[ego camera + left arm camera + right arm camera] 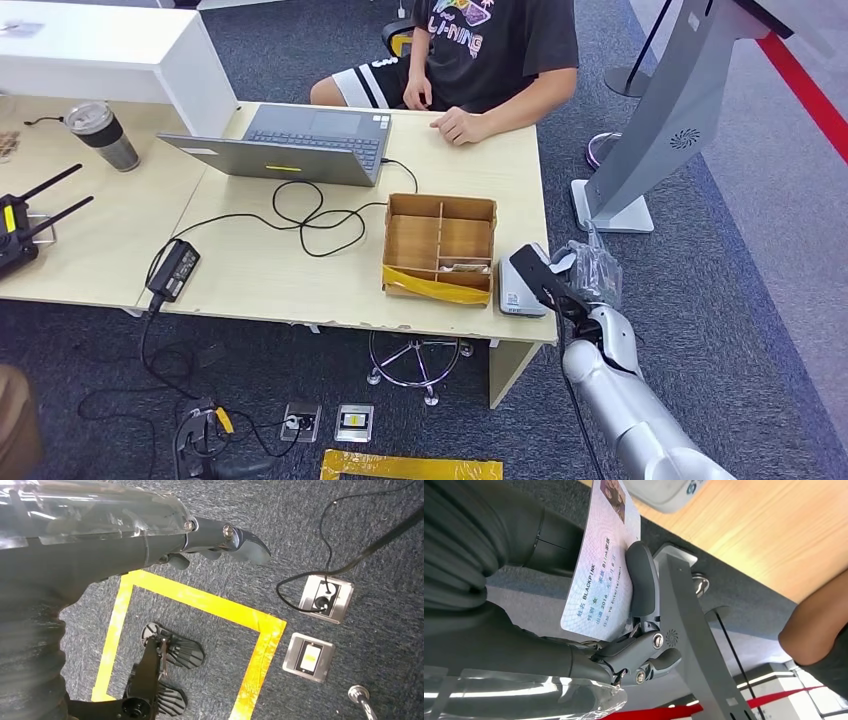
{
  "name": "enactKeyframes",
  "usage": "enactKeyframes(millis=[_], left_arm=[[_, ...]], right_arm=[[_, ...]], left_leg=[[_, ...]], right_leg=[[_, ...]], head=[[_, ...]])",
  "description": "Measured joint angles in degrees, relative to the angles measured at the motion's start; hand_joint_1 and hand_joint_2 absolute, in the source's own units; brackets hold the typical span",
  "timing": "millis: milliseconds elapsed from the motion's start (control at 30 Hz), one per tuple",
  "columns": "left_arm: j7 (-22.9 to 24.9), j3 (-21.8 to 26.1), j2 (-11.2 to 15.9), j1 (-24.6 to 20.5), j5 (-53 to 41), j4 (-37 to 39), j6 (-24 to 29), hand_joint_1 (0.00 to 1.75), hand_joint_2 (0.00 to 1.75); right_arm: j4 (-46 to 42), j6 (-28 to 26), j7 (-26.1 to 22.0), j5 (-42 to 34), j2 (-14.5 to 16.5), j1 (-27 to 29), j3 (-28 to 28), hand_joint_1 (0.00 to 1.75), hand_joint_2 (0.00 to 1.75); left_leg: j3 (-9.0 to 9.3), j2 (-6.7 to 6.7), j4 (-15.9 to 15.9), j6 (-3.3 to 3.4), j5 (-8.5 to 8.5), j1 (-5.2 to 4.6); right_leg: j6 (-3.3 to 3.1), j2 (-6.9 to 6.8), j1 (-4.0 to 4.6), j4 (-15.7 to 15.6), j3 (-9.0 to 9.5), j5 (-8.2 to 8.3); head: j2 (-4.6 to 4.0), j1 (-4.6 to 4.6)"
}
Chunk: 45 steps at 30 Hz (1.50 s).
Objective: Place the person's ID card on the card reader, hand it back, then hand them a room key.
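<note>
one hand matters at this moment: the right hand [590,275], which is raised at the right end of the table [300,280] and grips the id card [600,560] between the thumb and the darker fingers [644,652]. in the right wrist view the card stands out from the hand, its long axis running away from the palm, and the printed face is turned to the camera. the card reader [520,280], a small light grey box, lies on the table near its right edge, just at nine o'clock from the right hand in the head view and very near to it. the card is not yet on the reader; i judge it hangs beside or slightly above it, so the coming move is a short one to the left and down, laying the card flat. the right hand is clearly the nearer one.

the left hand [220,537] hangs over the floor, holds nothing, and its fingers are loosely apart.

the person [490,50] sits at twelve o'clock behind the table, one hand [458,125] resting on the top beside a laptop [290,145]. a cardboard box [440,250] with compartments sits at nine o'clock from the reader; something small lies in it, but i cannot tell if it is the room key.
</note>
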Motion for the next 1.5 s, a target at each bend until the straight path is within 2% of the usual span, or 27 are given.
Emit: enactKeyframes(millis=[567,1500], left_arm=[[0.0,0.0,0.0,0.5,-0.5,0.0,0.6,0.00,1.75],[0.0,0.0,0.0,0.6,-1.2,0.0,1.1,0.00,1.75]], right_arm=[[2.0,0.3,-1.5,-0.4,1.4,2.7,-0.3,1.75,1.75],[2.6,-0.1,-1.1,-1.0,1.4,3.4,-0.2,1.75,1.75]], left_leg=[[0.01,0.00,0.0,0.00,0.00,0.00],[0.08,0.01,0.0,0.00,0.00,0.00]], right_leg=[[0.00,0.00,0.00,0.0,0.00,0.00],[0.00,0.02,0.00,0.0,0.06,0.00]], head=[[0.00,0.01],[0.00,0.00]])
